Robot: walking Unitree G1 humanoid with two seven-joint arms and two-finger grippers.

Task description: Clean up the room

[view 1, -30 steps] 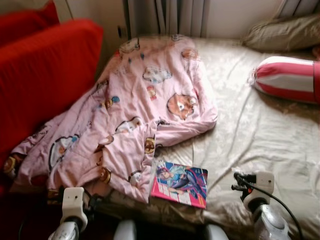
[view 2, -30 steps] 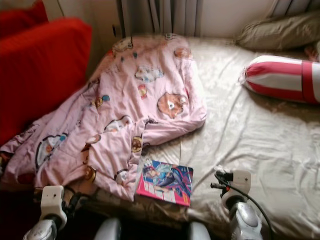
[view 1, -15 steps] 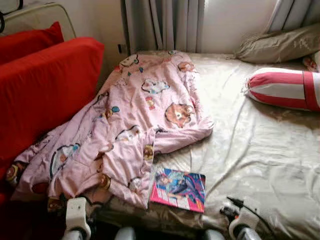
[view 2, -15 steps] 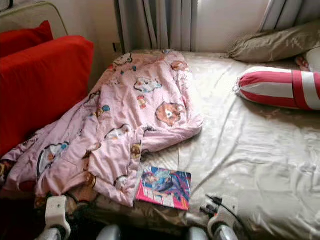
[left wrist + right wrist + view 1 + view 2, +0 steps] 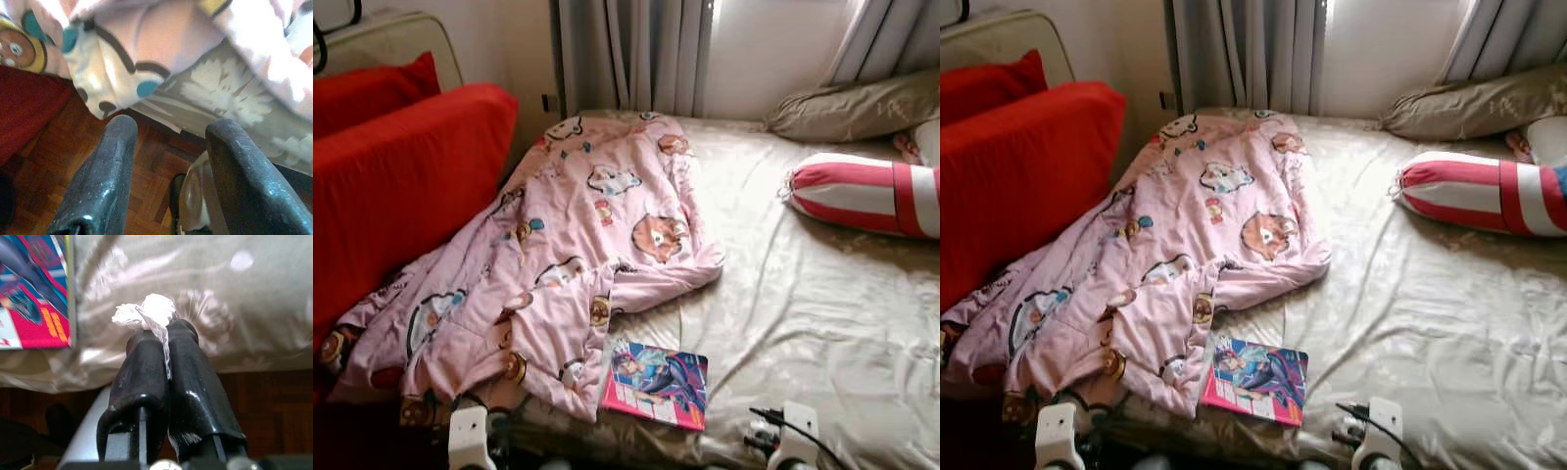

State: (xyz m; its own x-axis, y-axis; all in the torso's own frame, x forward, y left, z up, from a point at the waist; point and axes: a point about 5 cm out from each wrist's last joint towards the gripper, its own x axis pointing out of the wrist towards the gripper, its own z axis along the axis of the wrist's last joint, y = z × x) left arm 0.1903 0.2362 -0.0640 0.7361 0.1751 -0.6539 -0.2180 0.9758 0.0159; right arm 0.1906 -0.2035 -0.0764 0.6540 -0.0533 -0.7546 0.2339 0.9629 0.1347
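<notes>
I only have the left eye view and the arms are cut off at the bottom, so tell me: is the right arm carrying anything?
Observer: Yes. The right gripper is shut on a crumpled white tissue.
Operator: And the left one?
Observer: The left gripper has its jaws open, with nothing between them.
Operator: What is under it?
Observer: Brown wooden parquet floor, below the hanging edge of the pink cartoon-print blanket.

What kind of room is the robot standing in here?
Most likely a bedroom. A bed with a pale patterned sheet lies before the robot, with a pink cartoon-print quilt rumpled across it, a striped bolster and a pillow near the curtained window.
</notes>
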